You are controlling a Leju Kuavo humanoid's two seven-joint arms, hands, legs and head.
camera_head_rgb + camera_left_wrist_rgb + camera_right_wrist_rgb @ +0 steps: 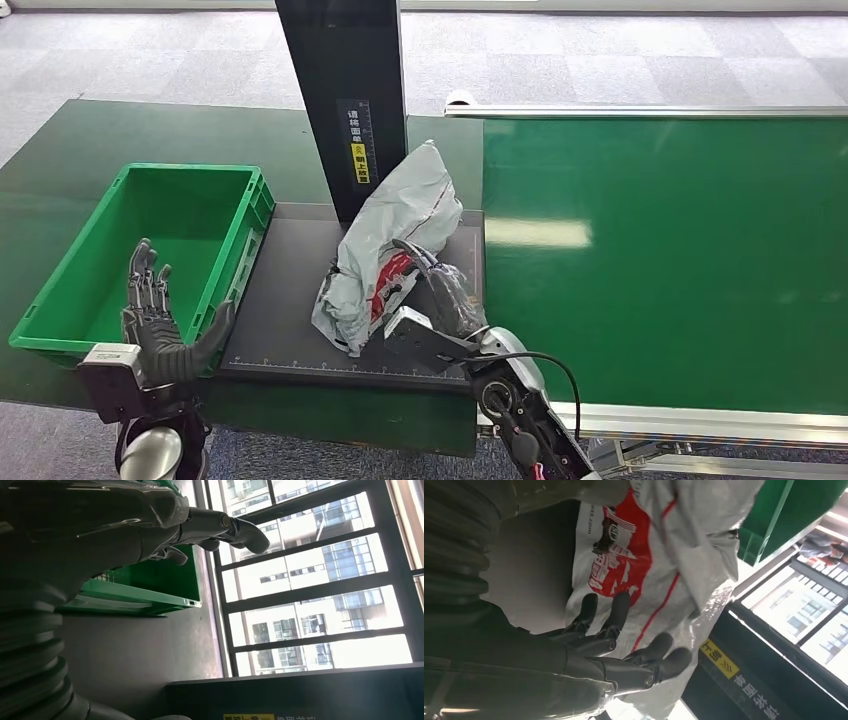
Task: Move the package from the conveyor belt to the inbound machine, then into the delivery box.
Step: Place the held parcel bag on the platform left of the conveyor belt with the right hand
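The package, a crumpled grey mailer bag with red print, sits on the dark platform of the inbound machine, leaning up against the machine's black upright post. The right hand is right there at the bag's near side, fingers stretched along the plastic and touching it. From the wrist camera those fingers lie flat against the red-printed face, spread rather than wrapped around anything, so it holds nothing.

Over on the other side, the left hand hovers at the front rim of the green delivery box, palm facing away, fingers apart and pointing upward, with nothing in it. The box stands just beside the platform on the green bench.

To the right runs the green conveyor belt, its metal side rail along the far edge.
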